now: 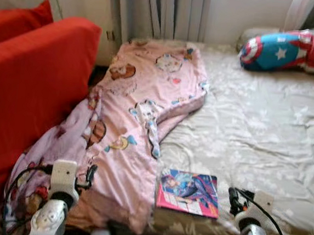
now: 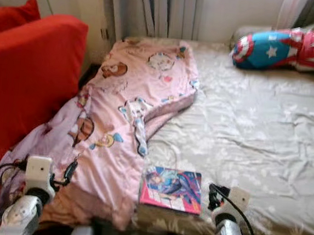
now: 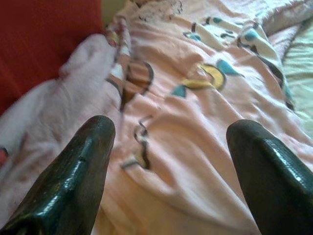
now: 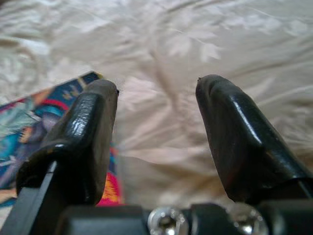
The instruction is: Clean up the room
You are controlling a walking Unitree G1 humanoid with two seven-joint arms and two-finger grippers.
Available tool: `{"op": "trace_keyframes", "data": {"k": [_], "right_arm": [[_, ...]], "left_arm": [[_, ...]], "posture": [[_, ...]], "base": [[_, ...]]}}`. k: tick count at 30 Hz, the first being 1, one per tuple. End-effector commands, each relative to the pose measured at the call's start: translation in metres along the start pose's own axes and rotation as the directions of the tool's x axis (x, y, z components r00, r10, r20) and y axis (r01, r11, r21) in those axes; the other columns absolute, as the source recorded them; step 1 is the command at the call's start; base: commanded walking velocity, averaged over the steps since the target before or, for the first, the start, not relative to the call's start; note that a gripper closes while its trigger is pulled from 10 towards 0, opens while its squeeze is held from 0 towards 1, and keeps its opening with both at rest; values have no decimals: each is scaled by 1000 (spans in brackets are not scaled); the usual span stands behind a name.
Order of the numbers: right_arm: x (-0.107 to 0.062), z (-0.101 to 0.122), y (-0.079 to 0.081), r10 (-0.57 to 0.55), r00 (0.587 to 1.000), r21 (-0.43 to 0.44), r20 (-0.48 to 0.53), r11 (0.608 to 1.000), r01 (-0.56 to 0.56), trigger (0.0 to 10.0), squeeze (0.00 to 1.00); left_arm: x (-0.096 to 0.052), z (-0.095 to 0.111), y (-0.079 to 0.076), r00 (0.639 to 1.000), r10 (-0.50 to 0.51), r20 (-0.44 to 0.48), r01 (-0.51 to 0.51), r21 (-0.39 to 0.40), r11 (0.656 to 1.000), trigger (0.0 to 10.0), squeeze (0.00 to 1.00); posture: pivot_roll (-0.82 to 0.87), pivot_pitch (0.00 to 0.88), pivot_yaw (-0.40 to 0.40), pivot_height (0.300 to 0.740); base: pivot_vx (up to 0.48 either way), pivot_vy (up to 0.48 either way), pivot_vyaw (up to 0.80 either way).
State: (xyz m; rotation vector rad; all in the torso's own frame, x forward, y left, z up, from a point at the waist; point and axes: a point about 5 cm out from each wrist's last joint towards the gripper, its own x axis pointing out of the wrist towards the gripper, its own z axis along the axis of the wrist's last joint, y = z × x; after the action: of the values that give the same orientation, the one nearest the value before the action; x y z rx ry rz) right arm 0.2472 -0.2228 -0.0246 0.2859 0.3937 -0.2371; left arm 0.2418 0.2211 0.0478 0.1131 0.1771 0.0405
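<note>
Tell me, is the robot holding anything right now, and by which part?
Nothing is held. The left gripper hangs open above the pink blanket, and the right gripper is open over the bedsheet, beside the colourful book.

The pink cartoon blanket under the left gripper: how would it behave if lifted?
The pink cartoon blanket is rumpled and drapes over the bed edge, so it probably sags from any pinch. Its thick folds suggest bulk rather than weight. The left gripper is open above it.
</note>
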Motion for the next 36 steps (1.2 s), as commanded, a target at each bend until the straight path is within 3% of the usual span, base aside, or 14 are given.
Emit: {"op": "trace_keyframes", "data": {"k": [1,5,8,12,23,29,36], "right_arm": [[1,-2,3,14,1000,24,-17,1000,-14,10000,0],[2,-2,3,30,999,12,-31,999,-29,10000,0],[3,-2,11,99,994,44,-43,994,-97,10000,0],[4,-5,26,222,974,143,-45,966,-213,10000,0],[3,-13,32,214,973,190,-84,962,-195,10000,0],[9,-1,39,215,976,146,-48,968,-206,10000,0],[14,17,32,179,984,79,24,980,-180,10000,0]], "left_arm": [[-2,-2,2,1000,-3,-21,3,28,1000,10000,0],[-1,-5,-2,999,-12,-32,12,25,1000,10000,0],[-2,-3,-6,999,-22,-33,23,23,999,10000,0],[-7,-1,-5,999,-23,-29,23,23,999,10000,0],[-16,3,2,1000,5,-29,-3,45,999,10000,0],[-10,4,-1,1000,4,-31,-2,41,999,10000,0],[4,6,-17,1000,-19,-16,19,11,1000,10000,0]], "posture": [[131,85,-16,612],[115,109,-12,612],[117,131,-11,612],[121,175,-25,612],[164,236,-27,612],[145,231,-18,612],[107,182,-20,597]], "base": [[0,0,0],[0,0,0],[0,0,0],[0,0,0],[0,0,0],[0,0,0],[0,0,0]]}}
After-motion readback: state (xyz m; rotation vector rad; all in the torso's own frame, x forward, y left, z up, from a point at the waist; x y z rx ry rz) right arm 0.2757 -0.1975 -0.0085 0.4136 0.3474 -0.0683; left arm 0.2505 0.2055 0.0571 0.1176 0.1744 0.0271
